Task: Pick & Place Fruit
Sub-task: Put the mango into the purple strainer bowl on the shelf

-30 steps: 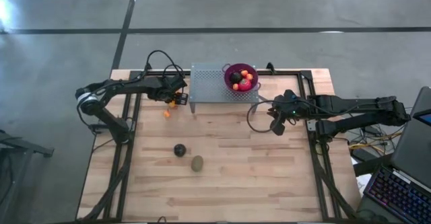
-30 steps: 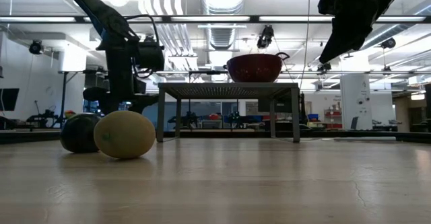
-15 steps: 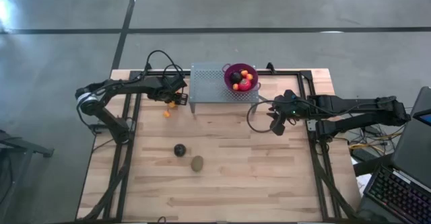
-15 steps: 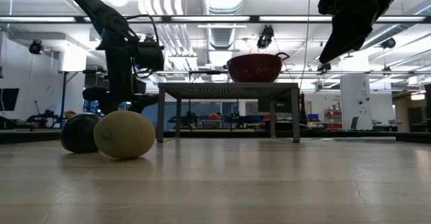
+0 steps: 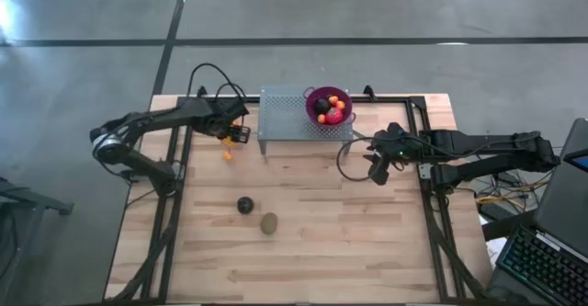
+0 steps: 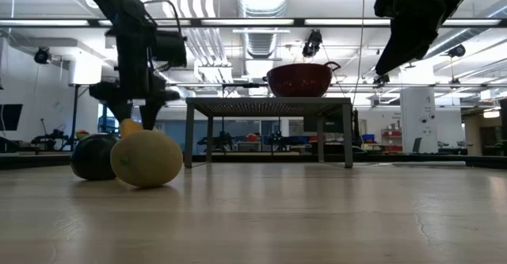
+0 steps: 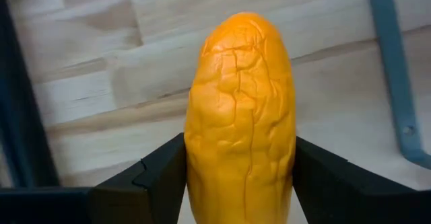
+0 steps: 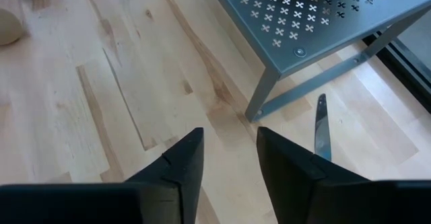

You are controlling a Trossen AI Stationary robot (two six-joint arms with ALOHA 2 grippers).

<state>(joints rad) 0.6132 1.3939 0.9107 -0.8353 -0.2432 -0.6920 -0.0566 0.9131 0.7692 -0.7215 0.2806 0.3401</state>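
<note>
Clamping the elongated orange fruit (image 7: 240,116) between its two fingers, the left gripper (image 5: 235,133) has it lifted clear of the wood, just beside the grey perforated stand (image 5: 285,118), which looks like the setup for carrying it over to the purple bowl (image 5: 312,96) on top, where several fruits already sit. A small orange ball (image 5: 227,155) lies right under it, and further out the black round (image 5: 244,205) and brown-green oval (image 5: 268,223) wait, slightly apart. The right gripper (image 5: 376,170) hangs empty past the stand's far end, fingers narrowly apart, a silver utensil (image 8: 321,127) just ahead.
</note>
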